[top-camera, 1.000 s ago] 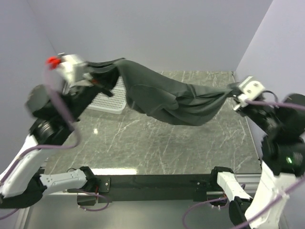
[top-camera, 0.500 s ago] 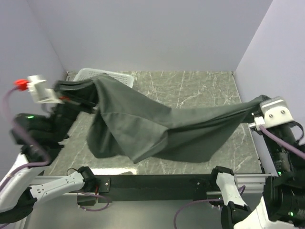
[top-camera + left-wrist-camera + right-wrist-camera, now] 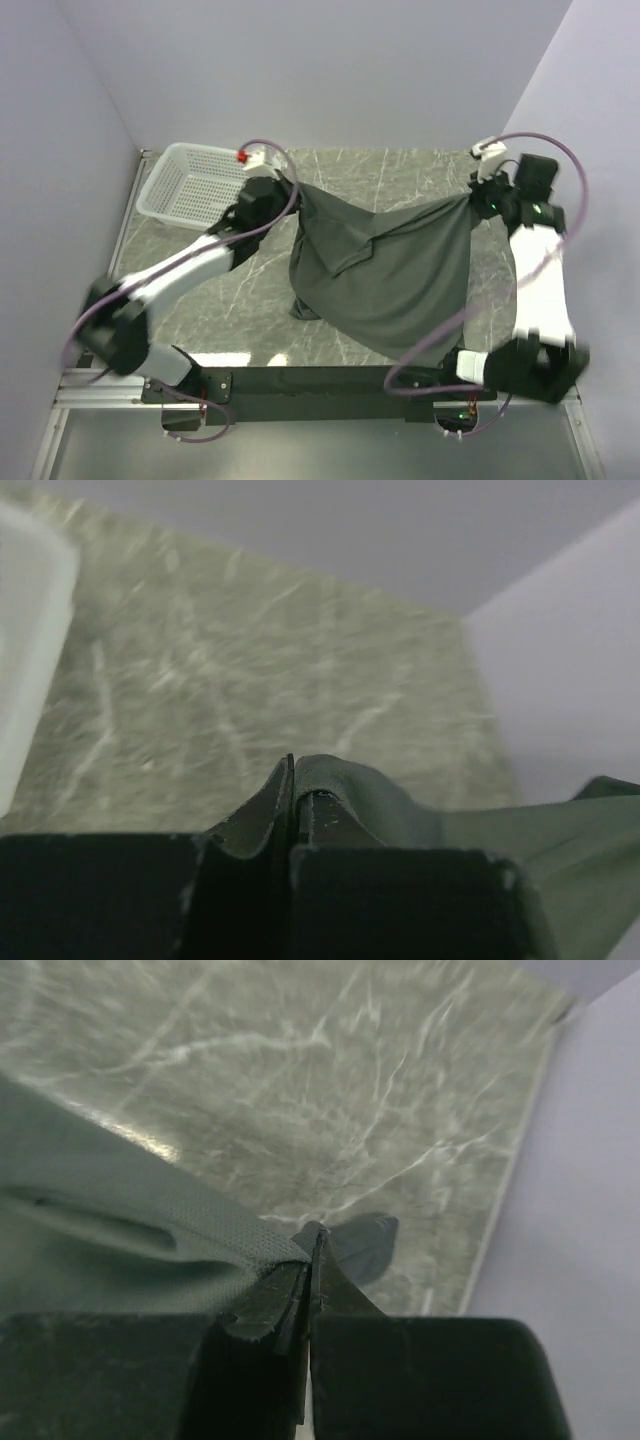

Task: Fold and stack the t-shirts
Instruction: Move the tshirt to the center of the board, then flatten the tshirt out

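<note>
Both of my grippers are closed tight on the dark grey-green t-shirt (image 3: 400,275), each one on a corner of its far edge. The left gripper (image 3: 291,768) has a thin fold of cloth pinched between its fingers, and the right gripper (image 3: 314,1245) has the same on the other side. The shirt is stretched between them over the far part of the marble table (image 3: 230,300). From this line it falls toward the near edge, where its lower part seems to lie on the table. The white mesh basket (image 3: 180,185) stands in the far left corner, near my left arm and apart from the cloth.

I judge that the step in hand is to lay the shirt flat before any folding. To do it well, I should hold the two corners at equal height and with equal pull, so that the far edge makes a straight line. One flap is doubled over in the middle, and the lower left part is bunched. A gentle drag away from the near edge, low over the table, could let these open. I should release only when the cloth rests flat, and both sides together.
</note>
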Robot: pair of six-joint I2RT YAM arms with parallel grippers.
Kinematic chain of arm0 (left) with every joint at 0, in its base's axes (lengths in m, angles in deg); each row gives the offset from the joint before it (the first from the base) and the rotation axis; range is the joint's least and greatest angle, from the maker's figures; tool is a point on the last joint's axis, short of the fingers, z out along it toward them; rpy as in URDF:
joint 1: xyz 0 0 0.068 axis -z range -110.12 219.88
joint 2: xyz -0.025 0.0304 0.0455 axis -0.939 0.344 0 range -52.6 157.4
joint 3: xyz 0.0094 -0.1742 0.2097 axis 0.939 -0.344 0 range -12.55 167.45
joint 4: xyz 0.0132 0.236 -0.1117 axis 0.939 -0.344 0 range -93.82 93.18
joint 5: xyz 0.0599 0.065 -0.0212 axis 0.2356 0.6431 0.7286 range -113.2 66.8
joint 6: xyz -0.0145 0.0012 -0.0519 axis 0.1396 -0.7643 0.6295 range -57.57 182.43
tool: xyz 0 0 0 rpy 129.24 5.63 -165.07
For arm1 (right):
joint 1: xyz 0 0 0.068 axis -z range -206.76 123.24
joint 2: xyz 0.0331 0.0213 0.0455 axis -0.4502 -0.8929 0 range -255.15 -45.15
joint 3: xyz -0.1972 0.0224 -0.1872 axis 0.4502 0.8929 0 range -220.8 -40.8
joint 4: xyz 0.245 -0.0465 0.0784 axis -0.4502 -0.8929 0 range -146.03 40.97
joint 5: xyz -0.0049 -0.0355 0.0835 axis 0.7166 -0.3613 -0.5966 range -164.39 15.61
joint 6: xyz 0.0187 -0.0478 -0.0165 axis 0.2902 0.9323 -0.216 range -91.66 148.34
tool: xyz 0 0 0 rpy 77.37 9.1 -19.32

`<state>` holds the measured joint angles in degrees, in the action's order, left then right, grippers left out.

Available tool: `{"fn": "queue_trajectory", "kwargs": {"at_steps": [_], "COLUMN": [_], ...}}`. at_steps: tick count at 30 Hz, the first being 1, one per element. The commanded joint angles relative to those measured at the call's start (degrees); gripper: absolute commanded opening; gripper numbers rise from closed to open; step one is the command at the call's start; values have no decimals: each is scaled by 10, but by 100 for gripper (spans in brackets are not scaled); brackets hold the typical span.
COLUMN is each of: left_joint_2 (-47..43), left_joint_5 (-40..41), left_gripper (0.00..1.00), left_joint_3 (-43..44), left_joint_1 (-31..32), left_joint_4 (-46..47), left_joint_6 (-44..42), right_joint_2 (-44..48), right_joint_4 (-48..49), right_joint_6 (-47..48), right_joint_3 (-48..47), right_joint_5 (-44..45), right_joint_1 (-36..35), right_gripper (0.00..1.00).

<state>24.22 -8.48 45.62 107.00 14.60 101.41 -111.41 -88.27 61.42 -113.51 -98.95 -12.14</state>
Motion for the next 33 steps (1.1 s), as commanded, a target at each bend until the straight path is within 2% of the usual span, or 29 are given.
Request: {"fn": "queue_trajectory", "kwargs": {"at_steps": [1, 2, 5, 8, 15, 17, 19, 20, 21, 23, 24, 26, 29, 32, 33], "left_joint_2": [136, 167, 265, 332, 417, 438, 455, 459, 464, 462, 450, 428, 369, 285, 236], "left_joint_5": [8, 8, 15, 15, 25, 24, 16, 12, 0, -11, -34, -60, -114, -153, -161], "left_gripper": [1, 0, 0, 0, 1, 4, 21, 32, 51, 62, 68, 74, 79, 78, 79], "left_joint_3": [52, 89, 158, 213, 301, 331, 361, 373, 384, 412, 415, 408, 382, 315, 290], "left_joint_1": [-19, -23, -30, -36, -47, -51, -55, -56, -58, -57, -58, -58, -57, -57, -57], "left_joint_4": [68, 69, 55, 42, 10, -1, -13, -18, -32, -46, -47, -42, -63, -88, -93], "left_joint_6": [25, 21, 12, 9, 5, 3, -4, -7, -13, -32, -42, -68, -101, -111, -114], "right_joint_2": [-102, -157, -241, -295, -368, -376, -381, -382, -382, -364, -354, -310, -235, -165, -150], "right_joint_4": [129, 141, 166, 191, 200, 209, 211, 210, 201, 197, 193, 184, 134, 40, -29], "right_joint_6": [-38, -49, -82, -115, -150, -165, -181, -187, -188, -188, -179, -159, -75, 63, 160], "right_joint_3": [2, -10, -45, -73, -129, -139, -154, -160, -164, -159, -152, -120, -61, 9, 26], "right_joint_5": [38, 51, 84, 103, 163, 191, 210, 217, 219, 217, 207, 177, 68, -50, -81], "right_joint_1": [-24, -37, -48, -53, -71, -71, -71, -71, -71, -71, -71, -69, -64, -64, -64], "right_gripper": [0, 0, 0, 0, 0, 0, 9, 23, 31, 48, 53, 62, 64, 64, 64]}}
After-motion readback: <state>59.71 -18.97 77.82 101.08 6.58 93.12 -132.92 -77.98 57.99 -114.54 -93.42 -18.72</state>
